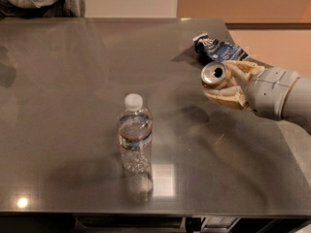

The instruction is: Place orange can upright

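Observation:
The orange can [214, 74] is held tilted in the air at the right, its silver top end facing the camera and most of its body hidden by the fingers. My gripper [224, 84], beige fingers on a white wrist, reaches in from the right and is shut on the can, a little above the grey table [73, 106]. The can's shadow lies on the tabletop just below and to the left.
A clear water bottle [134, 136] with a white cap stands upright at the front middle of the table. A dark blue and white snack bag [218, 48] lies at the table's right edge behind the gripper. A person in grey stands beyond the far left edge.

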`<state>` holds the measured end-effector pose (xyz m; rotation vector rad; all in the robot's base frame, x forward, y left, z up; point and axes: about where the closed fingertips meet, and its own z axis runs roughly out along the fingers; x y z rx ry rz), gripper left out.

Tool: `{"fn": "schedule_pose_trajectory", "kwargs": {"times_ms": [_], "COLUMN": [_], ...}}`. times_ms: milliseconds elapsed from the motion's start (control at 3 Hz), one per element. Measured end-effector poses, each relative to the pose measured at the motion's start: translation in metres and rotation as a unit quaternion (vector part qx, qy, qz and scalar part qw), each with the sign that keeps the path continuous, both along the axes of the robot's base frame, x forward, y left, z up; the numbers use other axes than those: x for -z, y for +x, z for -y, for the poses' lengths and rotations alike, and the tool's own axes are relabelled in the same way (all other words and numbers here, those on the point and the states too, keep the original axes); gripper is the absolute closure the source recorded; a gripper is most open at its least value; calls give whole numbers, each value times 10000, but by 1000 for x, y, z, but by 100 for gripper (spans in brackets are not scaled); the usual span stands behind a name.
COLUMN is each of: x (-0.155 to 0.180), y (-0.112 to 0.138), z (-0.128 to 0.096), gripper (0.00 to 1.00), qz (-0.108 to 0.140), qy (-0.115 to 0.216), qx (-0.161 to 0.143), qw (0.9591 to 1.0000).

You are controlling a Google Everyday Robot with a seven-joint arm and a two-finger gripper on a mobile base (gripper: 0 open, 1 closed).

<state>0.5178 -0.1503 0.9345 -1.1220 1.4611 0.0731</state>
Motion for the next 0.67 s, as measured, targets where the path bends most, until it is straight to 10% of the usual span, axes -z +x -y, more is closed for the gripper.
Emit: {"fn": "schedule_pose_trajectory", "kwargs": {"times_ms": [667], "x": [-3], "y": [5], "z": [-3], "gripper": [100], "qz": [-225], "qy": [398], "qx": [-33], "qw": [9989]}}
